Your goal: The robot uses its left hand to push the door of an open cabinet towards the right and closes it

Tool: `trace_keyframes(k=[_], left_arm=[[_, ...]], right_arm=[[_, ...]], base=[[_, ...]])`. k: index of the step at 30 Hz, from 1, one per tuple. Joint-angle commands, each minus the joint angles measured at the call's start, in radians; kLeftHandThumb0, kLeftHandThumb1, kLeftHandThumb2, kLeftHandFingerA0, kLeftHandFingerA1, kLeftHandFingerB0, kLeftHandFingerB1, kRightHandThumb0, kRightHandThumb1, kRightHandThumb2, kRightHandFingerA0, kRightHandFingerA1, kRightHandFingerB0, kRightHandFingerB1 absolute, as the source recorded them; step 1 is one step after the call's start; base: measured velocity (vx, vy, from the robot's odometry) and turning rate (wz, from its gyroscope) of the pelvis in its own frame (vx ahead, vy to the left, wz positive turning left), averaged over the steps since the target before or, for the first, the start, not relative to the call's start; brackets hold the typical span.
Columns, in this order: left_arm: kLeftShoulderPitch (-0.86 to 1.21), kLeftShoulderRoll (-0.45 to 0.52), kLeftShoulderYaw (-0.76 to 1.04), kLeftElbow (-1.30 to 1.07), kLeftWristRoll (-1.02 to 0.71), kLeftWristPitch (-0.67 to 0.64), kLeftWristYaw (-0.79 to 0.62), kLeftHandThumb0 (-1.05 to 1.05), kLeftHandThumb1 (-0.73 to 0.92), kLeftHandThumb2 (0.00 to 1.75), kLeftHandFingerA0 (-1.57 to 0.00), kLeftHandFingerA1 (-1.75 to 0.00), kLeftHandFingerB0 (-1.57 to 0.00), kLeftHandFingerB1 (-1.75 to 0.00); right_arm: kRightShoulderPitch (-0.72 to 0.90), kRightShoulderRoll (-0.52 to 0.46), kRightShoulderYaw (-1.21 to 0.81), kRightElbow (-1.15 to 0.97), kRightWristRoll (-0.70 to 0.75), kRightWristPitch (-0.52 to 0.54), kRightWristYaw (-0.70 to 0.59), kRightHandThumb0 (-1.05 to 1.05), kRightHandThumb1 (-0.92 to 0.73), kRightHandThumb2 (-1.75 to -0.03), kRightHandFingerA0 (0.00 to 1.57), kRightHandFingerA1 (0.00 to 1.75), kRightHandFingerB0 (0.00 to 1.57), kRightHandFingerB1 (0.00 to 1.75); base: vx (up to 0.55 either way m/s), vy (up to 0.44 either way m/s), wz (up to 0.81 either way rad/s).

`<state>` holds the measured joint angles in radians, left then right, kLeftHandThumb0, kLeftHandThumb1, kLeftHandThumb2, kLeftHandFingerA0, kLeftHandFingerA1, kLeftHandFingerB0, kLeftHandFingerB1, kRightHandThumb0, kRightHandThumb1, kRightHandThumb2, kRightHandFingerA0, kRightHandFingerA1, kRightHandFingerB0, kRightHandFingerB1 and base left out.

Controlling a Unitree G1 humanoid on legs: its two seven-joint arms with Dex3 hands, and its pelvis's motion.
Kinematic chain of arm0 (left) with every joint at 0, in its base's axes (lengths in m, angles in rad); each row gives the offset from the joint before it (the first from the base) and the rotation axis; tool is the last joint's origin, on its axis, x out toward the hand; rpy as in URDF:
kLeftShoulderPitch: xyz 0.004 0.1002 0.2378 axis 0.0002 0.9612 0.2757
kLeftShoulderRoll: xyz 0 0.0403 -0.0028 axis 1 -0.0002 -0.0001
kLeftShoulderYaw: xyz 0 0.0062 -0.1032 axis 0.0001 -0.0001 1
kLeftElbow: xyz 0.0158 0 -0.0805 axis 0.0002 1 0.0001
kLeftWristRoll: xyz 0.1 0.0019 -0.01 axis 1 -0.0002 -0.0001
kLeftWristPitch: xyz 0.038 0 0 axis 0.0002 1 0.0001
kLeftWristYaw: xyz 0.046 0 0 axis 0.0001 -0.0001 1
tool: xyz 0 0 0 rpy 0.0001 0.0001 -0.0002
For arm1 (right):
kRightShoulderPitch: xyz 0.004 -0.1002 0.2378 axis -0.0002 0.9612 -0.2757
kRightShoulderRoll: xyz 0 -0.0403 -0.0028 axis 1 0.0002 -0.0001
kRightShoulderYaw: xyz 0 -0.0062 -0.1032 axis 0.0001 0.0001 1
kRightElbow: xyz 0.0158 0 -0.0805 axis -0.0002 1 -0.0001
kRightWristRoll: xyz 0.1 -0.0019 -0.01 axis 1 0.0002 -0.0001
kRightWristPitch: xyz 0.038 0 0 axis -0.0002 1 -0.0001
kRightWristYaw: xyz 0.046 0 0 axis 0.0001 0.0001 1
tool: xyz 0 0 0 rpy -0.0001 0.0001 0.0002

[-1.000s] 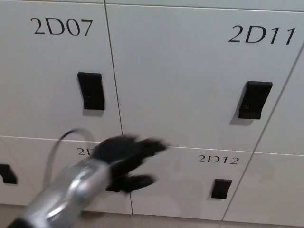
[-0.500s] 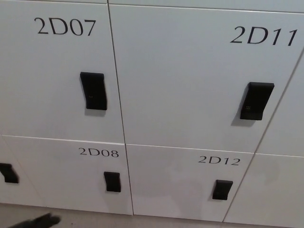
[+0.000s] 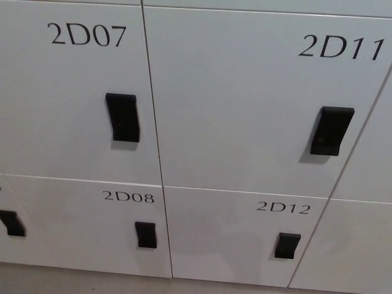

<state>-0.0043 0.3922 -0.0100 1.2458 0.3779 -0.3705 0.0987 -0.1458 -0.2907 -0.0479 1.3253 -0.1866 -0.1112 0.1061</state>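
White-grey cabinet doors fill the head view, all lying flush in one flat front with only thin dark seams between them. Four black labels can be read: "2D07" at the upper left, "2D11" at the upper right, "2D08" at the lower left and "2D12" at the lower right. Four numbered doors are thus counted, two in the upper row and two in the lower. The door marked 2D08 is seen shut, level with its neighbours. Five black handles are counted: a large one on the 2D07 door, a large one on the 2D11 door, a small one on the 2D08 door, a small one on the 2D12 door, and one partly cut off at the left edge on a door whose label is out of frame. Parts of further unlabelled doors are seen along the right edge and the top edge. A strip of brownish floor is seen along the bottom edge. Neither robot hand is in view, so whether either is released or clenched cannot be told.
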Motion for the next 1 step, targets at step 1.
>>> trace_keyframes(k=[1], left_arm=[[-0.026,-0.004,0.025,0.033,-0.066,-0.007,-0.051,-0.64,0.88,0.67,-0.32,-0.32,-0.2,-0.28]], right_arm=[[0.007,-0.033,0.003,-0.003,0.009,0.011,0.064,-0.28,-0.61,-1.12,0.07,0.5,0.07,0.49]], base=[[0.0,0.0,0.0]])
